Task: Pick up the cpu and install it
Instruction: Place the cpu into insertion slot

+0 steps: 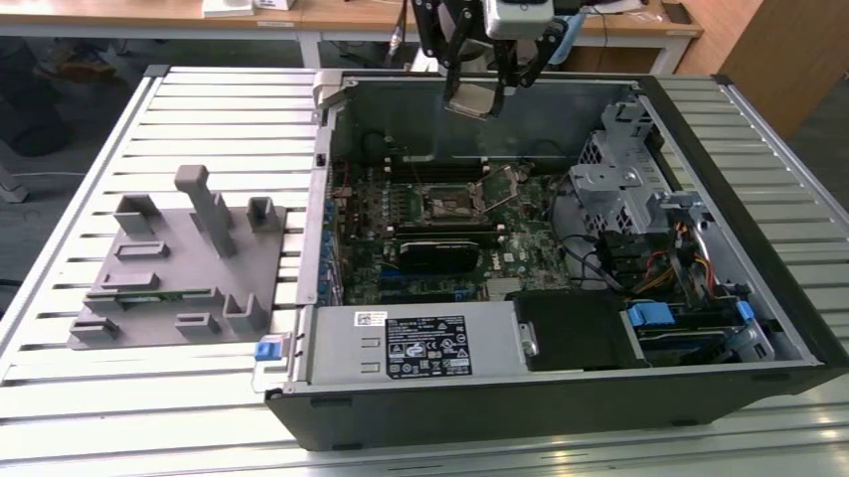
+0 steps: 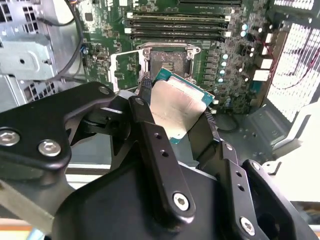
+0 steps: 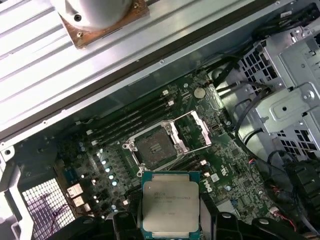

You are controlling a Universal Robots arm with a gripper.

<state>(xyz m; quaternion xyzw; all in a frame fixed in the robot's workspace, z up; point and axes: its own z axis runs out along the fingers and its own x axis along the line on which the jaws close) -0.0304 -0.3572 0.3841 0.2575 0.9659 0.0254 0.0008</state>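
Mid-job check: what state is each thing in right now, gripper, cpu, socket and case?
gripper: shut on the cpu.
socket: empty, retention frame lifted open.
cpu: held in the air above the socket, not yet seated.
computer case: lying flat, side open.

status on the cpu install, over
Gripper shut on cpu, above the open case. Socket open and bare. Nothing seen in between.

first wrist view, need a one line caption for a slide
The gripper holds the cpu above the open socket on the motherboard.
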